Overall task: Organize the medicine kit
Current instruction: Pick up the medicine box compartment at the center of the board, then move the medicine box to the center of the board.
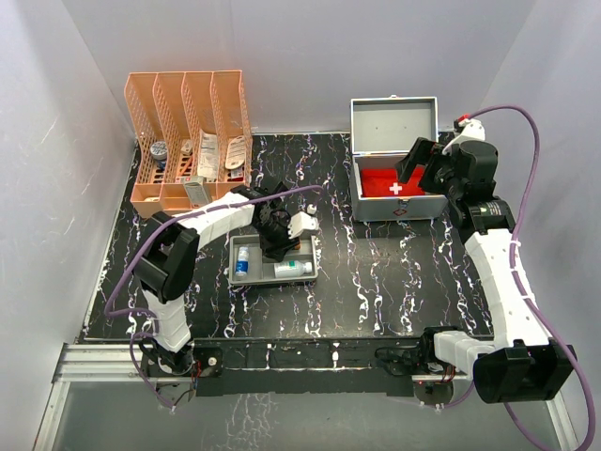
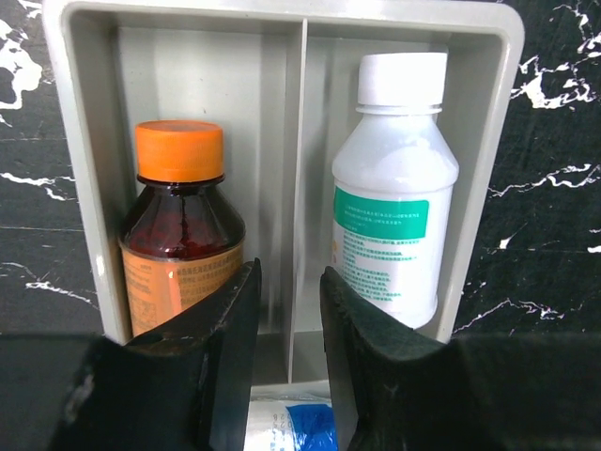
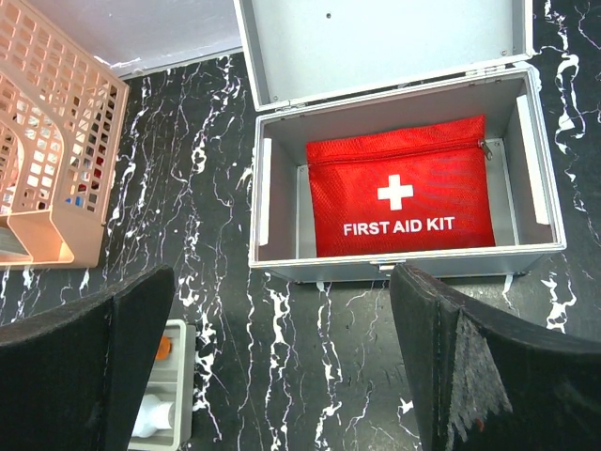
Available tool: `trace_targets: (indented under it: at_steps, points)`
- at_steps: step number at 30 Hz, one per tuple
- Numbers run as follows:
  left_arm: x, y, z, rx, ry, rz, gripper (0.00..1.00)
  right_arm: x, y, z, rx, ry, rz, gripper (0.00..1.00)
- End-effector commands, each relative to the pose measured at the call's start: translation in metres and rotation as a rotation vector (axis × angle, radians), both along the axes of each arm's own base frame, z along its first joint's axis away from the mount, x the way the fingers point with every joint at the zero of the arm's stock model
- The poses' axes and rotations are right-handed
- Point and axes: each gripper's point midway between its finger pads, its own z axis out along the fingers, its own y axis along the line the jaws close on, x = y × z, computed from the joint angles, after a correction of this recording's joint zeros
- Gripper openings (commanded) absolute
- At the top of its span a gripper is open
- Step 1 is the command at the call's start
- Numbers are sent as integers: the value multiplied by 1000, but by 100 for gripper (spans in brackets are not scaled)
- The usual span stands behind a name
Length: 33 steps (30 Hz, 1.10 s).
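the medicine kit [image 1: 392, 127] is set at two o'clock on the desk [image 1: 376, 282], lid raised, with a red pouch [image 3: 399, 197] laid inside. the right gripper [image 3: 282, 282] is held wide open above it. the left gripper [image 2: 289, 282] is narrowed over the tray [image 2: 470, 28]; whether anything is pinched cannot be told. the metal case is judged stiff, heavy and slick, and best taken by a wall rim.

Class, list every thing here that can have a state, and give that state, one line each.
medicine kit: lid open
red pouch: looks zipped, lying flat in the kit
amber bottle: capped, lying in the grey tray
white bottle: capped, lying in the tray
left fingers: slightly apart, empty
right fingers: wide apart, empty
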Motion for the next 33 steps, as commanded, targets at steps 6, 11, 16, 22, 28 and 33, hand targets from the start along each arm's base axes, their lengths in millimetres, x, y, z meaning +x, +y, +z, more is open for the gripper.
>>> trace_targets:
  at_steps: [6,11,16,22,28,33]
  points:
    - [-7,5,-22,24,35,20,33,-7,-5,33,-16,-85,-18,98]
    - [-11,7,-28,42,66,21,34,-7,-5,33,-19,-84,-17,98]
    - [-22,11,-34,68,112,13,30,-5,-6,35,-24,-83,-20,98]
    - [-33,15,-33,95,174,3,0,0,-8,27,-32,-50,-28,98]
    - [-25,9,-19,70,147,29,0,35,-10,23,-69,-42,-23,98]
    - [-19,4,-13,64,141,54,0,88,-30,-7,-208,97,-60,98]
